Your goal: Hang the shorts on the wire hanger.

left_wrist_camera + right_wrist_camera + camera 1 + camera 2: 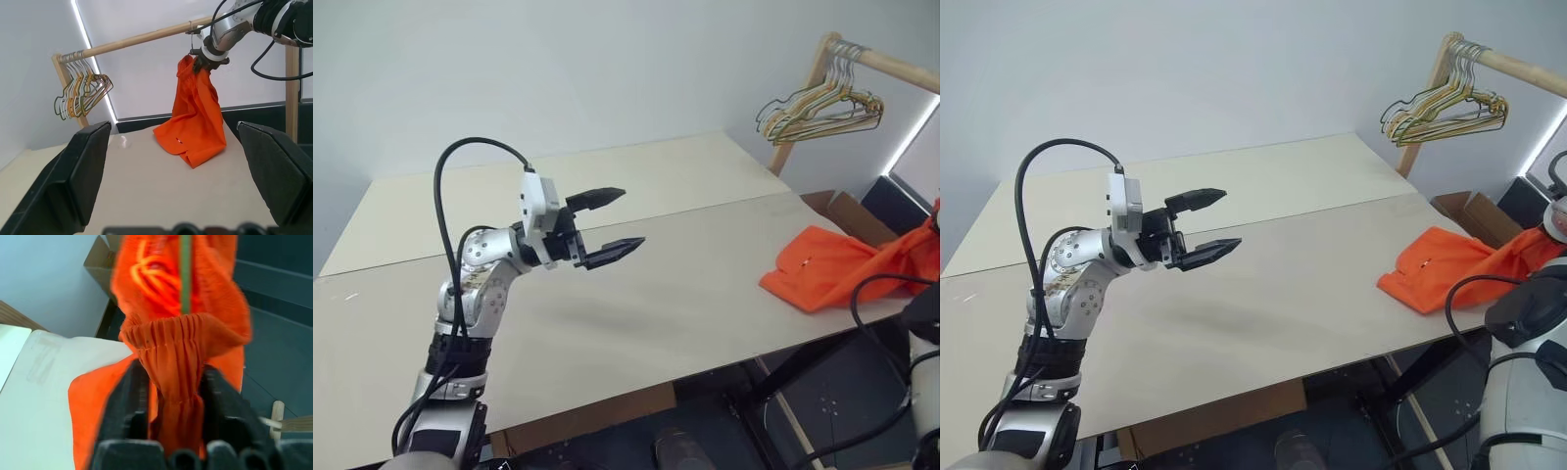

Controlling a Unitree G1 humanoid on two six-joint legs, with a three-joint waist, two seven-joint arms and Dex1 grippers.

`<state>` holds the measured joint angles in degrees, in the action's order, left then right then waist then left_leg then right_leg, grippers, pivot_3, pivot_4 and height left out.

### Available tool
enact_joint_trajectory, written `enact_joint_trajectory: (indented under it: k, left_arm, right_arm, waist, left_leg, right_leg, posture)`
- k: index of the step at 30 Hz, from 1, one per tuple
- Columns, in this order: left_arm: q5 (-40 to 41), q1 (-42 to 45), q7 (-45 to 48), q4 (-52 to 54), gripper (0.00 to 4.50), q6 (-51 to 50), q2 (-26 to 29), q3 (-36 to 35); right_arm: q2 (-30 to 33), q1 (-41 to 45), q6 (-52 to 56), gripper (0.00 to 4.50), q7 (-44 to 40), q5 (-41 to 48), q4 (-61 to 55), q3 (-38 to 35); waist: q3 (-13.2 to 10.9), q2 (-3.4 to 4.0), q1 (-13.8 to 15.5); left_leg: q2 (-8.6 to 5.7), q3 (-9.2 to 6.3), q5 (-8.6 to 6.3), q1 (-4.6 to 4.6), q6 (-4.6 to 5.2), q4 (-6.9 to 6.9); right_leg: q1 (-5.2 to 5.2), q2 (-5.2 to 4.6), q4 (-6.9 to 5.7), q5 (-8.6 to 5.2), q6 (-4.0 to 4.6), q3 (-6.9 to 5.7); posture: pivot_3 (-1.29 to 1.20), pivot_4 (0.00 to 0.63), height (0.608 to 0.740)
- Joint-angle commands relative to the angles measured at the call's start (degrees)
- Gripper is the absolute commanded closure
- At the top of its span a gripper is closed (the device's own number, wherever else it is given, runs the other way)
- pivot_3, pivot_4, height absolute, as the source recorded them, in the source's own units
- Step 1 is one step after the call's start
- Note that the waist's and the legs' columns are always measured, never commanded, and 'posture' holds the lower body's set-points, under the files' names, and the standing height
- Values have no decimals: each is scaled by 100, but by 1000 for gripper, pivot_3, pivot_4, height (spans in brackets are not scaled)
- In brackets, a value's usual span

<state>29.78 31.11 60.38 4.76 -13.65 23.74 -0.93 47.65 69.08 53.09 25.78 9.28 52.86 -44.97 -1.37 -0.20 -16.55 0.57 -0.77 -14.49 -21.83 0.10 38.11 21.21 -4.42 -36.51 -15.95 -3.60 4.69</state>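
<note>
Orange shorts (195, 117), no readable writing

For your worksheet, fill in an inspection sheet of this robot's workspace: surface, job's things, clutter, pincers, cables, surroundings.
Surface: pale table, two boards butted together.
Job's things: orange shorts, lower end resting on the table's right edge, gathered waistband lifted toward the rail; a thin green wire hanger runs up through the fabric.
Clutter: nothing seen.
Pincers: left pincer open, held above the table, holding nothing; right pincer at the top of the shorts, grip unclear.
Cables: black cable looping over the left arm; another by the right arm.
Surroundings: wooden rail with a bunch of hangers, cardboard box, plain wall.
</note>
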Motion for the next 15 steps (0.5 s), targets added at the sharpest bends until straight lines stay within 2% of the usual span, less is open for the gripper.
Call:
enact_joint_trajectory:
  k: [1, 2, 4, 6, 15]
  left_arm:
    - [134, 15, -8, 208, 0, 148, -53, -69]
    - [138, 6, -12, 217, 0, 156, -62, -75]
    - [139, -13, -12, 225, 0, 183, -71, -82]
    - [147, -28, -20, 229, 0, 217, -84, -93]
    - [187, -131, -158, 351, 0, 220, -84, -145]
  right_arm:
    - [-5, 18, 27, 1460, 138, 101, -347, 146]
    - [-40, -20, 60, 1234, 175, 103, -425, 173]
    - [-153, -115, 148, 457, 260, 90, -686, 246]
    - [-306, -240, 221, 24, 415, 34, -1082, 330]
    - [-869, -1110, 266, 24, 836, -750, -3213, 1315]
  waist:
    - [0, 0, -1]
    - [0, 0, -1]
    - [0, 0, 0]
    - [0, 0, 0]
    - [2, 3, 60]
  left_leg:
    - [0, 0, 0, 0, 0, 0]
    - [0, 0, 0, 0, 0, 0]
    - [1, -1, 0, 0, 0, 0]
    - [3, -3, 0, 1, 0, 0]
    - [2, -29, 0, 10, 0, 0]
  right_leg:
    - [0, 0, 0, 0, 0, 0]
    - [0, 0, 0, 0, 0, 1]
    - [0, 1, -1, 0, 0, 2]
    - [0, 2, -3, 0, 0, 3]
    - [1, -1, -16, 0, -2, 19]
  posture:
    - [-253, 0, 740]
    - [-251, 0, 740]
    - [-246, 0, 740]
    - [-245, 0, 740]
    - [-225, 0, 740]
